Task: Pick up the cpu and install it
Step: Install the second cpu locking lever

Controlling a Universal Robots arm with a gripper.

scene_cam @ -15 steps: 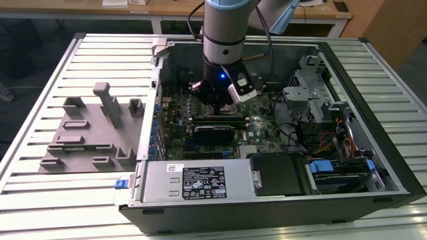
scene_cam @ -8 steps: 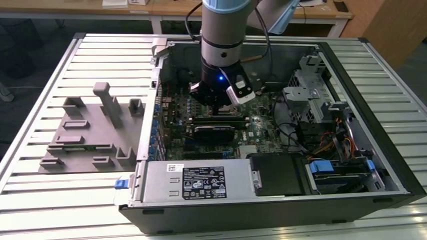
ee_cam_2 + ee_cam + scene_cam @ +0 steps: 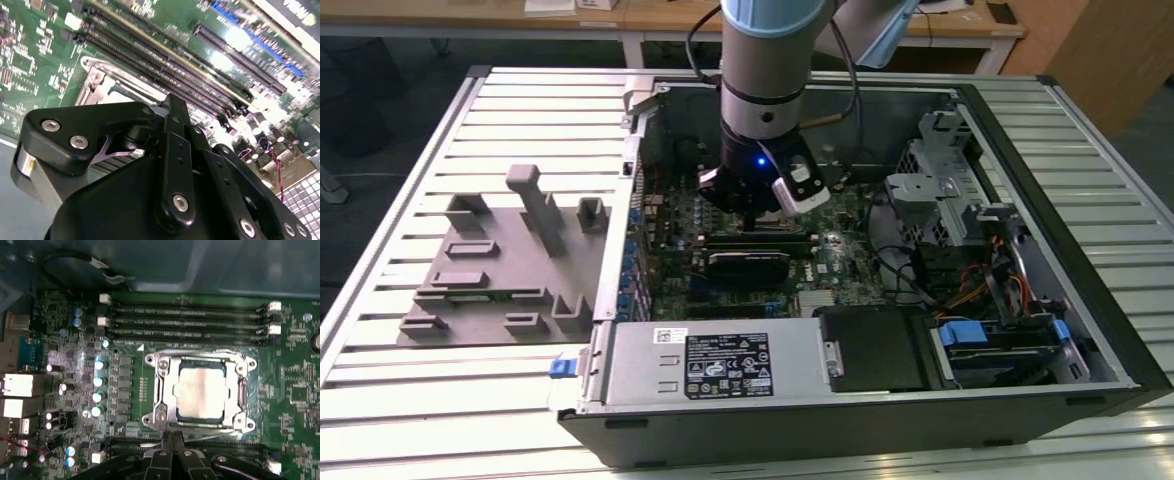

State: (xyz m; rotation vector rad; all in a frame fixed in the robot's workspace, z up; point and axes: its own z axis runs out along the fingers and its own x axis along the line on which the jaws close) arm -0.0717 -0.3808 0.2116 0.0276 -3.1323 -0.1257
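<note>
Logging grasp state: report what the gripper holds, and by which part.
Nothing: the gripper is shut and empty, and the cpu sits apart in the socket frame.

Silver cpu (image 3: 202, 390) flat in socket

In the exterior view the arm (image 3: 767, 70) is cut off by the top edge of the frame, and its wrist blocks your sight of the motherboard (image 3: 834, 262) at frame centre. In the second wrist view the gripper (image 3: 172, 107) body covers the lower half of the frame, hiding most of the socket frame (image 3: 95, 82); the connectors at upper right are washed out by glare. In the first wrist view the fingertips (image 3: 168, 437) are dark against the lower socket edge, so you probably cannot judge their gap.
</note>
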